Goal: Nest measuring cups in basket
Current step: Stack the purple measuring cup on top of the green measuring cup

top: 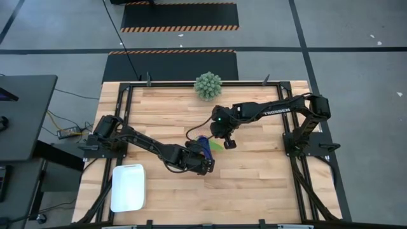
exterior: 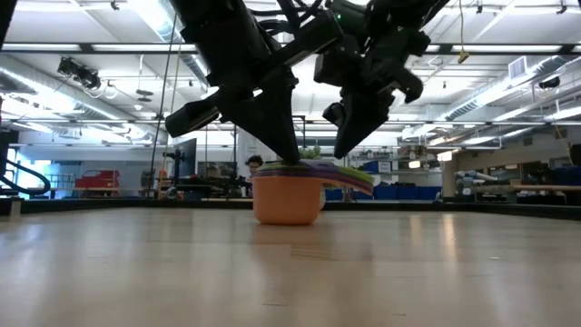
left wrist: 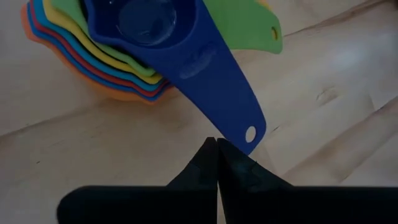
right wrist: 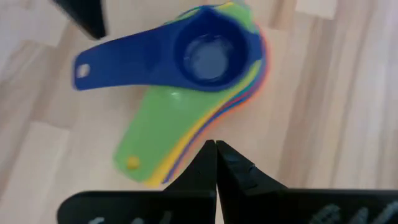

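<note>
The measuring cups [top: 205,146] sit nested in one stack on the table's middle, orange cup lowest [exterior: 289,200], dark blue on top [right wrist: 208,56]. Their handles fan out toward the near and right sides. My left gripper [left wrist: 216,142] is shut, its tips beside the free end of the dark blue handle [left wrist: 249,132]. My right gripper [right wrist: 215,144] is shut and hangs over the fanned green and yellow handles [right wrist: 149,143]. In the low view both grippers point down at the stack, left [exterior: 292,156] and right [exterior: 341,153]. The white basket [top: 127,187] lies near the table's near left corner, away from both grippers. My left gripper's shut tips come slanting down from the near side, right beside the edge of the dark blue handle near its holed end [left wrist: 239,146]; I cannot tell whether they touch it. My right gripper's shut tips point down just above the fanned handles [right wrist: 186,146]; I cannot tell whether they touch.
A spiky green ball plant [top: 208,85] stands at the far edge's middle. Black frame rails run along the table's left, right and far sides [top: 289,137]. Bare wood lies between the stack and the basket and across the near right part.
</note>
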{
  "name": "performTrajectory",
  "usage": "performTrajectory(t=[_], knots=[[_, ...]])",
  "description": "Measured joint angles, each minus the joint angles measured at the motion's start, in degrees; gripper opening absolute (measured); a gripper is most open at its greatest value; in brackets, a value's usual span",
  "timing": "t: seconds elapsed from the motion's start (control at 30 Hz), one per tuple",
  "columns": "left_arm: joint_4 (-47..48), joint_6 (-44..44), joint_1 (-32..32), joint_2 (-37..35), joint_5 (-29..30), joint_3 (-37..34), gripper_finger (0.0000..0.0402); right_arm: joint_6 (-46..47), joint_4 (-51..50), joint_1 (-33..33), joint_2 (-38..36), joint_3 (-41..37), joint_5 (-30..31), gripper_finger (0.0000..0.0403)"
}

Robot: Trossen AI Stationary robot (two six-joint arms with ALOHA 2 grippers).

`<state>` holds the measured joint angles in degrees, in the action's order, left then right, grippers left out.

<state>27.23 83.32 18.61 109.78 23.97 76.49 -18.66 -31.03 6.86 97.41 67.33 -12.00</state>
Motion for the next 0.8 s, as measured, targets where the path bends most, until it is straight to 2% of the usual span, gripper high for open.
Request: performTrajectory(t=[0.17, 0.3, 0.57, 0.8], knots=[[-0.12, -0.01, 0.00, 0.00, 0.00, 0.00, 0.0004, -1.83, 1.88, 2.40, 0.00, -2.52, -0.46, 0.0003], [-0.12, -0.06, 0.00, 0.00, 0.00, 0.00, 0.0004, -4.66, 2.01, 3.50, 0.00, -4.04, -3.40, 0.0003], [-0.35, -0.18, 0.00, 0.00, 0.00, 0.00, 0.0004, -4.99, 7.24, 3.00, 0.02, -6.05, -5.07, 0.0003], [-0.85, -0.63, -0.07, 0.99, -0.03, 0.02, 0.0004, -5.00, 7.65, 2.69, 0.53, -6.10, -4.52, 0.0003]])
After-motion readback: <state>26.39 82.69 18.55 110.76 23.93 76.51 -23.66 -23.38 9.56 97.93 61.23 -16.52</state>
